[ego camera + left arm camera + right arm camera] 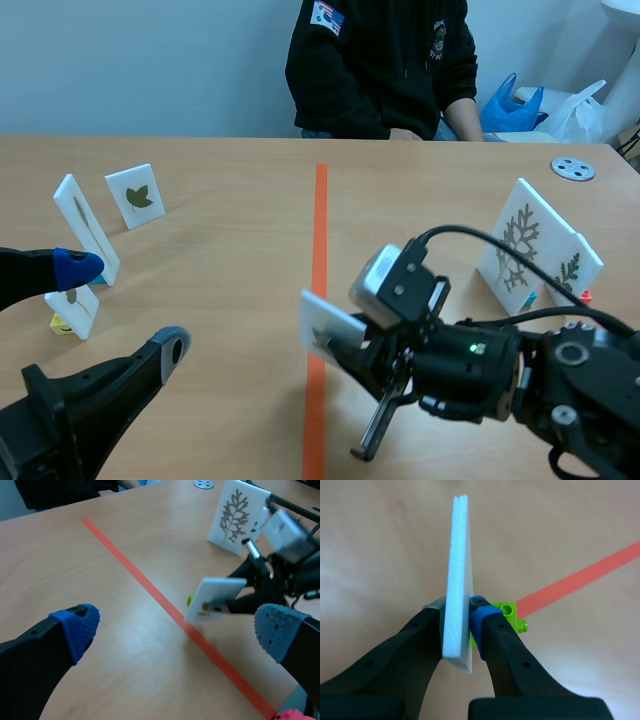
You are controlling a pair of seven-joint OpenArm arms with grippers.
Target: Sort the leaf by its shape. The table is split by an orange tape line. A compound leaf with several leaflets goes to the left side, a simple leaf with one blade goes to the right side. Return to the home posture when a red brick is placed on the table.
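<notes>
Holding a white leaf card [216, 596], the right gripper [457, 612] has its jaws clamped across the card's thickness, just beside the lime-green brick base [509, 612]. Location: the card is held tilted, over or just beside the orange tape line [320, 220], near the middle of the worktop [230, 160]. I cannot tell whether it clears the surface. Printed face: not legible to me in any view, so the leaf type is unconfirmed. Left gripper [122, 306]: jaws wide, nothing between them, low on the left side. Standing stock, left side: a group of three white cards [88, 232], one of them showing a dark green leaf. Standing stock, right side: a larger card [518, 243] with a branching, many-lobed grey leaf, and a smaller card [577, 266] with a feathery sprig. Small red piece [585, 295] at the smaller card's foot: I read it as a stand, not the home cue. Person [380, 60]: seated across the worktop. Step in hand, as I judge it: delivery of the held card to its proper side. The next move calls for settling whether the leaf has several leaflets or one blade. A compound leaf goes left and a simple one right. I would lower it until the base sits flat, apart from the standing cards, and only then open the jaws.
</notes>
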